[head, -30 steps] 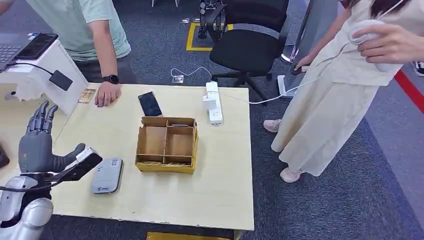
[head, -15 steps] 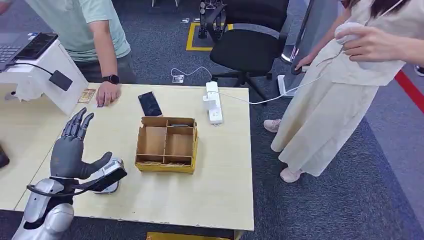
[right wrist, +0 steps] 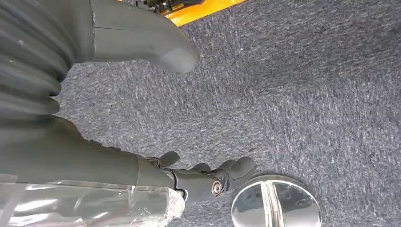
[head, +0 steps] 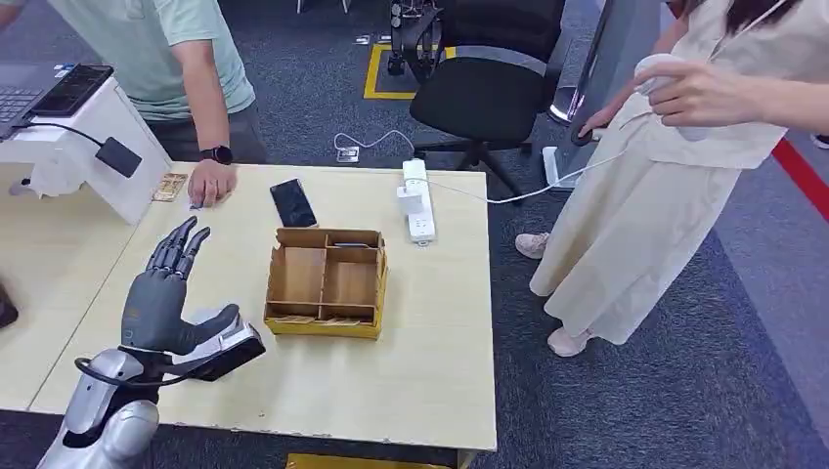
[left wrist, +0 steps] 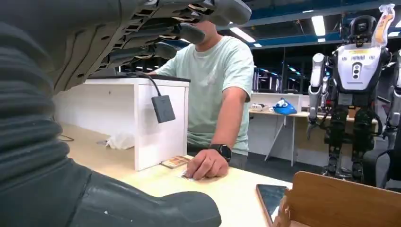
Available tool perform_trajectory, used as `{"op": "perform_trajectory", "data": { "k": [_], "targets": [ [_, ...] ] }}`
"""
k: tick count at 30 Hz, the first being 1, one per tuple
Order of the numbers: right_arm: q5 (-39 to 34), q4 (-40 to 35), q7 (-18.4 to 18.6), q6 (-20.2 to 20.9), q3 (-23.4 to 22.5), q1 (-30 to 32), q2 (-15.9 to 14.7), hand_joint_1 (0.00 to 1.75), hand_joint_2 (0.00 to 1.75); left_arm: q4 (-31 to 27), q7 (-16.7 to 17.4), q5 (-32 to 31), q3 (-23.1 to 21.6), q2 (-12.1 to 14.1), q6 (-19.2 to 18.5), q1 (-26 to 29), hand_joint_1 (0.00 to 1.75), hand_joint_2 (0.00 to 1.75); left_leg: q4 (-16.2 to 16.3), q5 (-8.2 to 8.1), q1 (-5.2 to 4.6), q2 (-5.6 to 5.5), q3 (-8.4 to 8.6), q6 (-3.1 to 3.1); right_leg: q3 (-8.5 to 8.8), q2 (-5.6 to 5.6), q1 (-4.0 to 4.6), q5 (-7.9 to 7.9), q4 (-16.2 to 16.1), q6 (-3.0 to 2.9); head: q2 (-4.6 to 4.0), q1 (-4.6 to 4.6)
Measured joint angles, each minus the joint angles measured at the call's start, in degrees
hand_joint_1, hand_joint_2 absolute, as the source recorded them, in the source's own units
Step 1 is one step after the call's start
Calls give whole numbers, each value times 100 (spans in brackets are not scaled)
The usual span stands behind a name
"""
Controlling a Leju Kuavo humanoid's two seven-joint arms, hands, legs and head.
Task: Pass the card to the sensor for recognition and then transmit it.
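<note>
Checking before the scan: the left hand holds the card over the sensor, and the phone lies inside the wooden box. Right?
No. The phone lies on the table beyond the wooden box, not inside it, as the head view shows. The rest is wrong too: the left hand holds nothing.

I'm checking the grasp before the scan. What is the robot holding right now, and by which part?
The left hand holds nothing. The right hand holds nothing.
</note>
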Motion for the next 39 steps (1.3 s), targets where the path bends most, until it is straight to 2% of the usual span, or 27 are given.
{"op": "perform_trajectory", "data": {
  "k": [8,18,22,31,39],
  "targets": [
    [0,7,0,-7,28,-1,0,0,175,179,-2,243,-260,-103,-317,-153,0,175,0,0,-1,-1,0,0,0,-1,0,0,0,0,0,0],
    [2,9,13,-9,107,-5,-9,0,175,542,-24,256,-435,-31,-374,-380,0,175,-1,0,0,0,-2,0,0,0,0,0,0,0,0,0],
    [-61,15,4,-26,107,-2,-20,0,175,568,-37,271,-435,59,-365,-156,0,175,-2,-1,0,0,-3,0,-1,1,0,-2,0,0,0,0],
    [-129,15,-9,-33,107,-28,-57,0,175,573,-138,311,-417,74,-256,205,0,175,-2,-2,0,-1,-6,3,-1,-2,0,-2,0,2,0,0],
    [-214,13,-55,-50,107,26,-111,0,175,360,-280,682,2,111,-114,643,0,175,-2,-3,0,-2,-6,2,-2,-2,0,-4,0,1,0,0]
  ]
}}
